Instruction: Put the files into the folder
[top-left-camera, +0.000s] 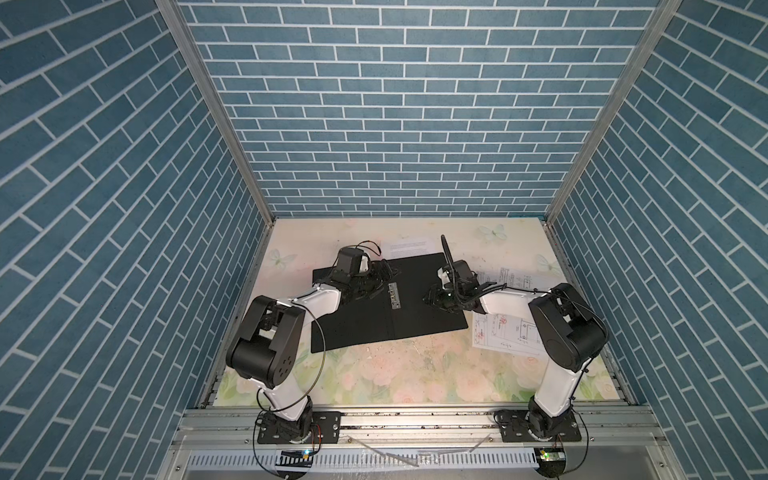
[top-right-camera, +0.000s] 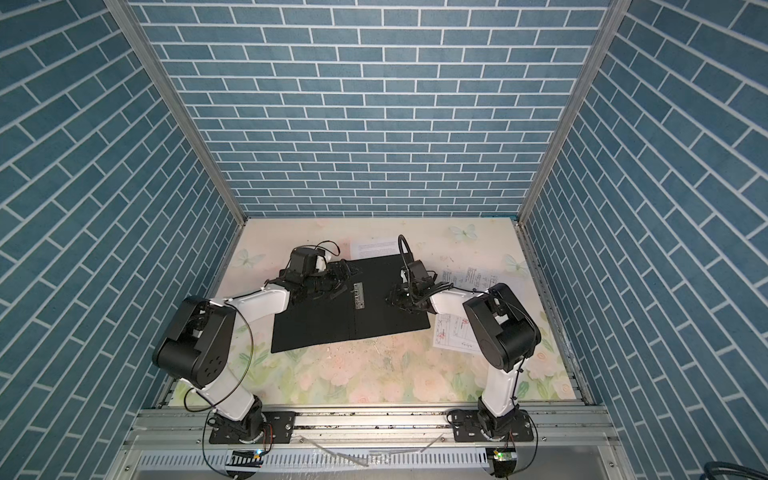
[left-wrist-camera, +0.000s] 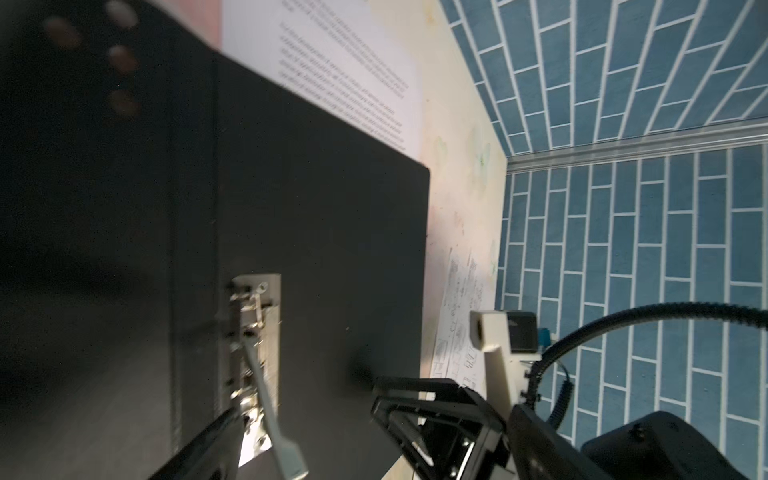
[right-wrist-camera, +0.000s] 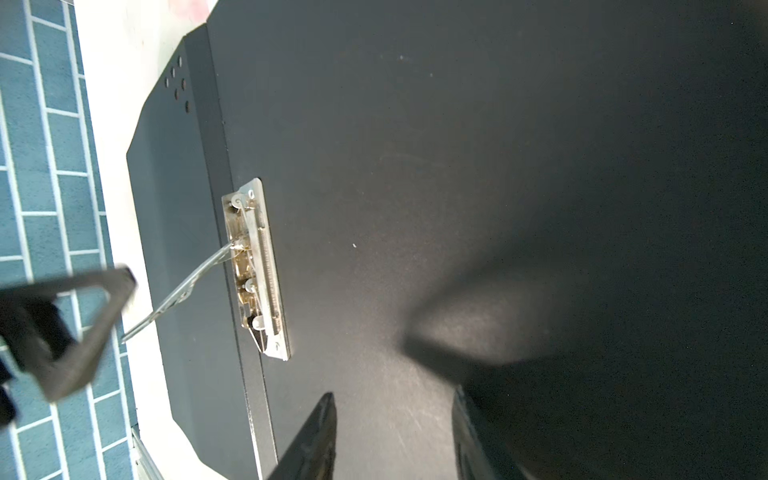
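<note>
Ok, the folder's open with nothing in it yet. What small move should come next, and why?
Likely the left gripper should move in over the folder's metal clip. The folder lies open, its clip lever is raised, the left jaws stand apart holding nothing, and no sheet is inside yet.

The floral tabletop (top-left-camera: 415, 374) was occupied by the folder (top-left-camera: 415, 320), laid open, a text sheet (top-left-camera: 405, 248) tucked under its far edge, and two drawing sheets (top-left-camera: 498, 336) alongside.
</note>
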